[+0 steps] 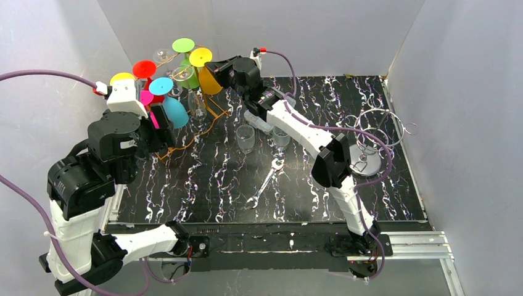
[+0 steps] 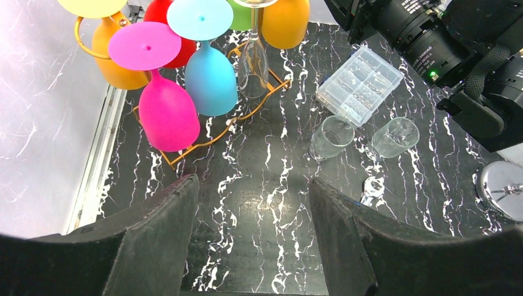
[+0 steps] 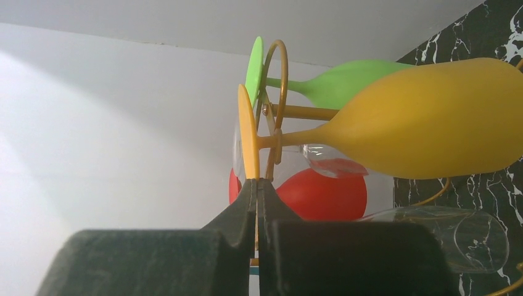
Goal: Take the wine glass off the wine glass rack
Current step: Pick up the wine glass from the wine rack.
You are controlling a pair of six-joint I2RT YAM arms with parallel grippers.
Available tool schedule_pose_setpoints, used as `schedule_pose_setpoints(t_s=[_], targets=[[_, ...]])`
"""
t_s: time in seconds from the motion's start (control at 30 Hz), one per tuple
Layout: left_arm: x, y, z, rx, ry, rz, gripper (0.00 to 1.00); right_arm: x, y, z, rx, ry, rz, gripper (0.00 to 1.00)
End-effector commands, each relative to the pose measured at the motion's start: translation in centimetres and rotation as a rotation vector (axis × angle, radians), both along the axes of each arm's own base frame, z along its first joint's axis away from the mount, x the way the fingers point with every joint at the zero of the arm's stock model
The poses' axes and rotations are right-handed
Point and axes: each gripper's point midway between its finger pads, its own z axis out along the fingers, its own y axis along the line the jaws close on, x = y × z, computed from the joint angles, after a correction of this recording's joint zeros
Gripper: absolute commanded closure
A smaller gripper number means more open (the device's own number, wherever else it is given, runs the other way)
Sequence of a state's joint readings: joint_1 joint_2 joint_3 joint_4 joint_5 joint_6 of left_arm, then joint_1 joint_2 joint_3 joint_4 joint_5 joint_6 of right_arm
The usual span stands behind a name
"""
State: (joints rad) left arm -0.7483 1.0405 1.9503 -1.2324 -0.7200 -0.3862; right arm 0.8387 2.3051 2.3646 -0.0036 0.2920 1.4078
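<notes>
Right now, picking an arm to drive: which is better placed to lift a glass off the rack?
Right: the right gripper is shut on the yellow glass at the rack; the left gripper hangs open, short of it.

Glossy black marble-effect table top veined in white; thin gold-toned metal wire on the rack. Smooth matt coating on the yellow wine glass and its coloured neighbours. Bright polished metal on the wrench; matt, finely grained dark pads on the right gripper.
</notes>
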Motion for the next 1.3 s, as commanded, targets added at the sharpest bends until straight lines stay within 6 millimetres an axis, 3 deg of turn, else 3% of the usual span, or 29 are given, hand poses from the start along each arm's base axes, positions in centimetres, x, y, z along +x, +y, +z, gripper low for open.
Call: schedule_pose_setpoints(t_s=[0.0,0.47,1.07,1.27], targets=[[0.4,-0.4,-0.3,-0.007,0.009,0.009,0.35,-1.4,-2.5,7.0,0.118,-0.079,-0.023,0.99],[0.7,-1.2,-1.4,-0.026,0.033,0.001,0.35,-2.4,-3.3,6.9,0.1,-0.047,-0.012,0.99],[0.9,-1.9,-2.0,-0.048,0.045,-0.008,0.35,-3.6,-2.9,4.1,0.024,0.007,0.049,0.99],[1.2,-2.4,-2.3,-0.053,0.055,-0.013,0.35,-3.9,-3.2,4.7,0.023,-0.006,0.053,0.99]])
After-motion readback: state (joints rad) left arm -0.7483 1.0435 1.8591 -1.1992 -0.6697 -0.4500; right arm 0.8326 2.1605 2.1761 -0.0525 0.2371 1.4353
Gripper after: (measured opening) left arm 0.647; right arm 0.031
